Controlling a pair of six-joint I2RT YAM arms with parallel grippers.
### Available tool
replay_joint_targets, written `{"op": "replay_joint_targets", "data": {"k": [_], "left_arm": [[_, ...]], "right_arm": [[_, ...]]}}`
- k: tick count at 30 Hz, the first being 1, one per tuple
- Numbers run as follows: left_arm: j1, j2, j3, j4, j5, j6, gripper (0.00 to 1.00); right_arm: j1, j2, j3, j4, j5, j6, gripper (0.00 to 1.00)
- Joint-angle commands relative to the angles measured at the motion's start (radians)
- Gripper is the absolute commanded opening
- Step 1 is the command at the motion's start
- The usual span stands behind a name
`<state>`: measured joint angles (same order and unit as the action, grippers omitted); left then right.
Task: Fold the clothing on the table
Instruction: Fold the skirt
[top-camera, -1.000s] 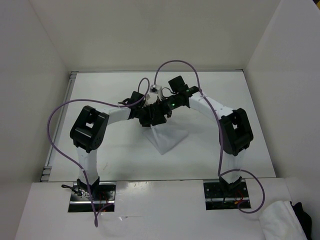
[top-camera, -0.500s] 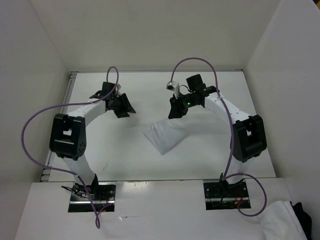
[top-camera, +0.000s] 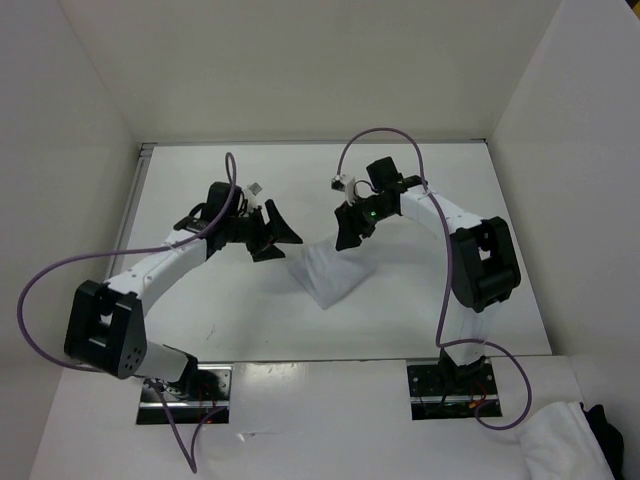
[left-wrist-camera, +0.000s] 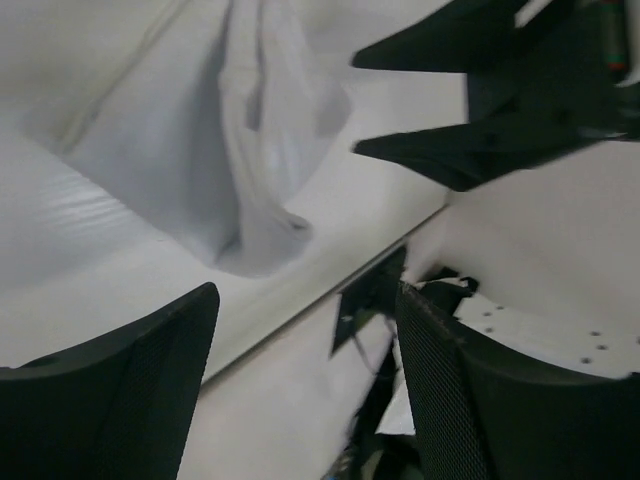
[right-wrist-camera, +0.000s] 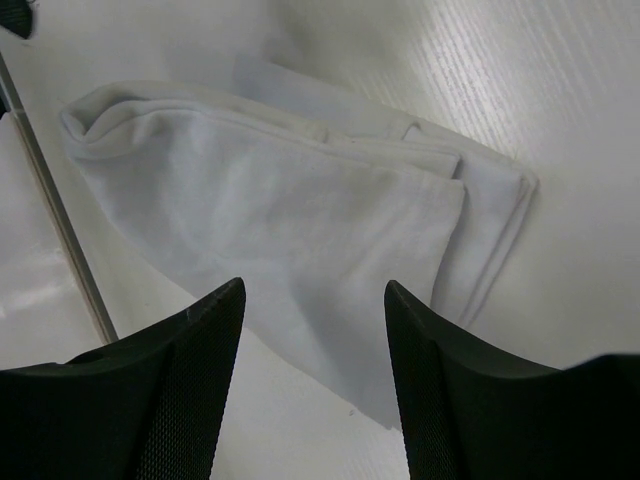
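Clothing (top-camera: 330, 272) lies flat near the middle of the white surface (top-camera: 230, 310), folded into a rough wedge whose layered edges show in the right wrist view. The left claw (top-camera: 282, 247) hangs just beside the garment's left far corner, its fingers (left-wrist-camera: 110, 400) spread wide with nothing between them. The right claw (top-camera: 348, 243) hovers over the garment's far edge, tilted downward, its fingers (right-wrist-camera: 150, 400) also well apart and empty; neither claw touches the fabric. A crumpled white cloth (top-camera: 560, 440) sits off the surface at the near right corner.
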<state>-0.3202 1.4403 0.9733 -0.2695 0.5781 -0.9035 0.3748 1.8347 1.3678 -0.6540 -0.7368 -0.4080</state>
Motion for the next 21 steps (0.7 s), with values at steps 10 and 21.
{"op": "replay_joint_targets", "data": {"k": [10,21], "left_arm": [[-0.204,-0.144,0.062,-0.055,-0.293,-0.325,0.82],[-0.355,0.135,0.257,-0.347,-0.593,-0.293,0.80]], "right_arm": [[-0.002,-0.023,-0.007,0.097,0.056,0.051,0.64],[-0.002,-0.055,-0.018,0.119,0.076,0.069,0.64]]}}
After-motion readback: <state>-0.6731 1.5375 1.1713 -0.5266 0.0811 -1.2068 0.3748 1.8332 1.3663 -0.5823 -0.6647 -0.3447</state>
